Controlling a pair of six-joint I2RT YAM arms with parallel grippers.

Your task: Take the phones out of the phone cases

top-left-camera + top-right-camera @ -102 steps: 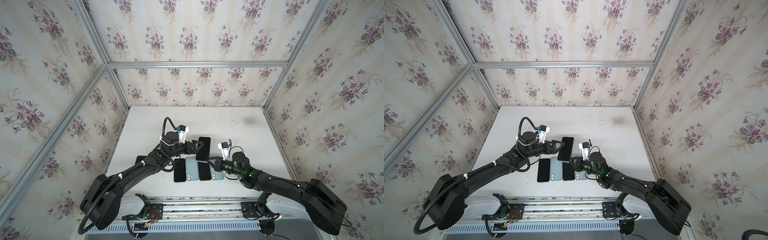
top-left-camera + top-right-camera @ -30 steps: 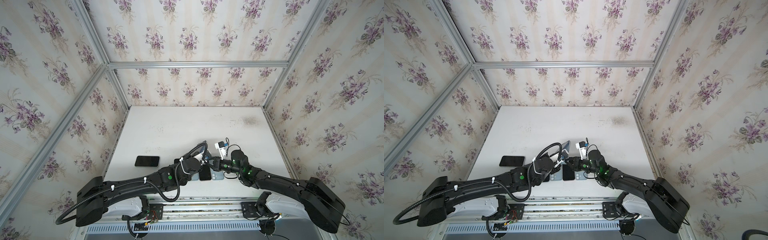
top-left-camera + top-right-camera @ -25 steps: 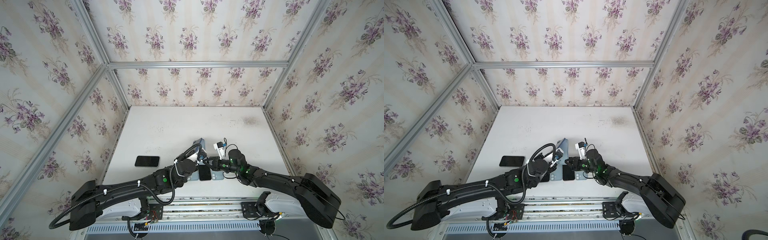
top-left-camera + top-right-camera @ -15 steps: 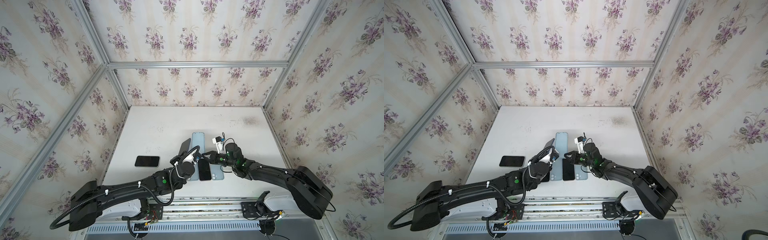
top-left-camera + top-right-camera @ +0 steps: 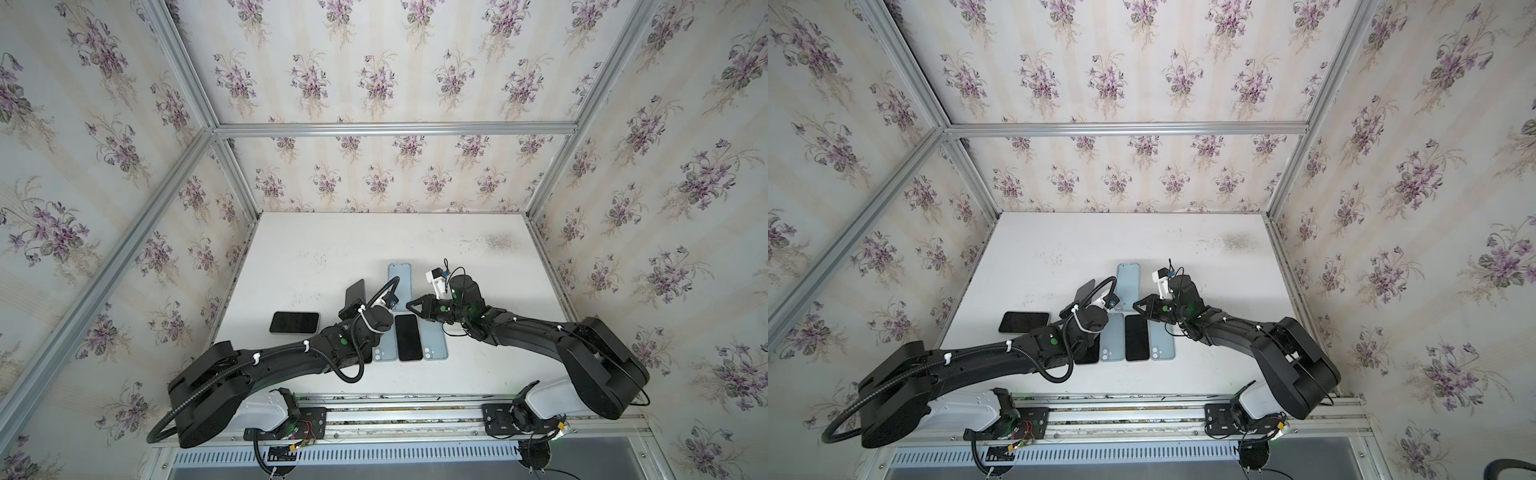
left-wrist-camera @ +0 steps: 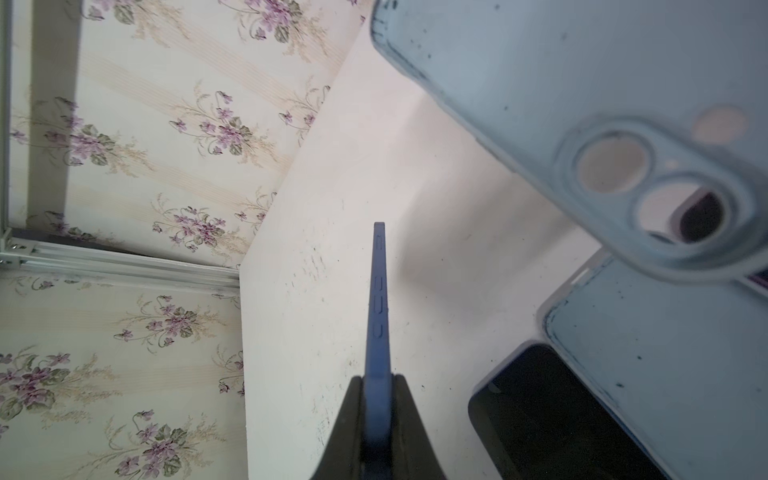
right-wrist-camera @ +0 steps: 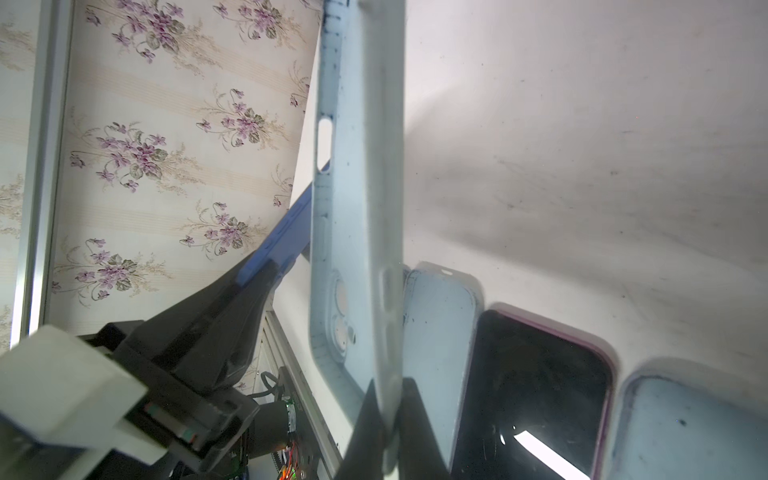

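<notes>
The dark blue phone (image 5: 355, 292) is out of the case and held up above the table, edge-on in the left wrist view (image 6: 377, 299). My left gripper (image 5: 348, 309) (image 6: 377, 384) is shut on its lower end. The empty light blue phone case (image 5: 400, 286) (image 5: 1128, 286) hangs just to its right, apart from it. My right gripper (image 5: 410, 306) (image 7: 388, 388) is shut on the case's side wall (image 7: 357, 199). The case's camera cut-out (image 6: 648, 183) shows the table through it.
On the white table (image 5: 332, 249) below the grippers lies a row of phones: a light blue one (image 5: 382, 351), a black screen-up one (image 5: 408, 337) and another light blue one (image 5: 435, 343). A black phone (image 5: 295, 322) lies apart at the left.
A few seconds ago my right gripper alone held the cased phone up over the row. Since then phone and case have separated, the phone going left with my left gripper, the case moving toward the back.
</notes>
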